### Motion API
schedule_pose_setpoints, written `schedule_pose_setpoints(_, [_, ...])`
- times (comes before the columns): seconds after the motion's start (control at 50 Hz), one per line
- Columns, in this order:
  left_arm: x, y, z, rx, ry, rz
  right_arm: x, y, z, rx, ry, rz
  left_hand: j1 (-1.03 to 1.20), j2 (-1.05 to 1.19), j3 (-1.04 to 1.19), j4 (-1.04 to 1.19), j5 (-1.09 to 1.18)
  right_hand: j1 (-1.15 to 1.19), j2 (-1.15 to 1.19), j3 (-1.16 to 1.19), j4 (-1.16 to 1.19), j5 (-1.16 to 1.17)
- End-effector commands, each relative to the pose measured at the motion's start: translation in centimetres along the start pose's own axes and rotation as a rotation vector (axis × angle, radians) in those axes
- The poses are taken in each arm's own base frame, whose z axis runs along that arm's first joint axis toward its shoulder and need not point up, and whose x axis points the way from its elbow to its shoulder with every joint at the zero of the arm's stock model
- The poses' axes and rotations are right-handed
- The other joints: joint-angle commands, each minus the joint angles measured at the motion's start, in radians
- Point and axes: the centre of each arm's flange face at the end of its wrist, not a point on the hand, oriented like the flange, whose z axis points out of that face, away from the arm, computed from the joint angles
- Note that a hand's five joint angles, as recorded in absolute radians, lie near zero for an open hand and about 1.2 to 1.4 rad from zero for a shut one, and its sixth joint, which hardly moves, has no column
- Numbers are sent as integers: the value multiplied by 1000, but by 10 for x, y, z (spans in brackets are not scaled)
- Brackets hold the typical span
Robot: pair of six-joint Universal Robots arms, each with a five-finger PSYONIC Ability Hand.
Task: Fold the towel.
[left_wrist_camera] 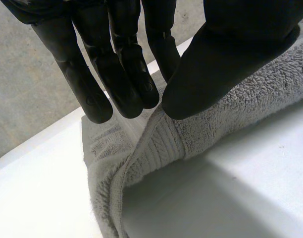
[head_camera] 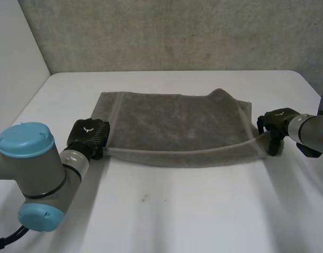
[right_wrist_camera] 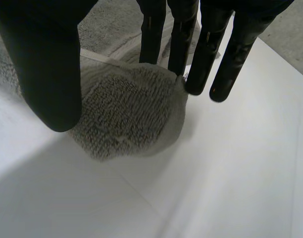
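White worktop (head_camera: 167,211), bare grey concrete wall (head_camera: 177,31) behind it. The grey towel (head_camera: 172,126) lies across the middle, long side running between my arms. It's thick terry with a flat woven band near each end, so I'd guess soft, floppy, light and grippy rather than slick. It'll probably sag wherever it isn't held, so the near corners look like the spots to grab. My left hand (head_camera: 89,138) pinches the near left corner, thumb (left_wrist_camera: 226,64) pressing the band against straight fingers. My right hand (head_camera: 277,122) pinches the near right corner likewise. The near edge is lifted between them, and the far edge humps up towards the right.
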Motion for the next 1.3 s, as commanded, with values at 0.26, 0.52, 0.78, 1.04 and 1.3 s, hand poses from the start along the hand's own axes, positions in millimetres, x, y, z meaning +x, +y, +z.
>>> schedule_pose_setpoints(0.26, [1, 3, 2, -7, 2, 2, -5, 0, -21, -42, -34, 24, 227, 179, 181, 179, 204, 922, 844, 845, 848, 849])
schedule_pose_setpoints(0.52, [-4, 11, 4, -34, -9, 1, 11, 8, -37, 128, 42, 191, -357, -404, -403, -405, -379, 922, 844, 845, 848, 849])
schedule_pose_setpoints(0.78, [-5, 21, -4, -87, -5, -1, 14, 26, -34, 168, 90, 260, -345, -393, -391, -393, -368, 922, 844, 845, 848, 849])
schedule_pose_setpoints(1.04, [-10, 32, -6, -132, -12, 60, 9, 28, -35, 170, 84, 252, -316, -363, -362, -364, -338, 922, 844, 845, 848, 849])
schedule_pose_setpoints(1.3, [-17, 25, -5, -113, -29, 99, 0, 32, -48, 140, 44, 252, -263, -311, -309, -311, -285, 403, 325, 327, 329, 331])
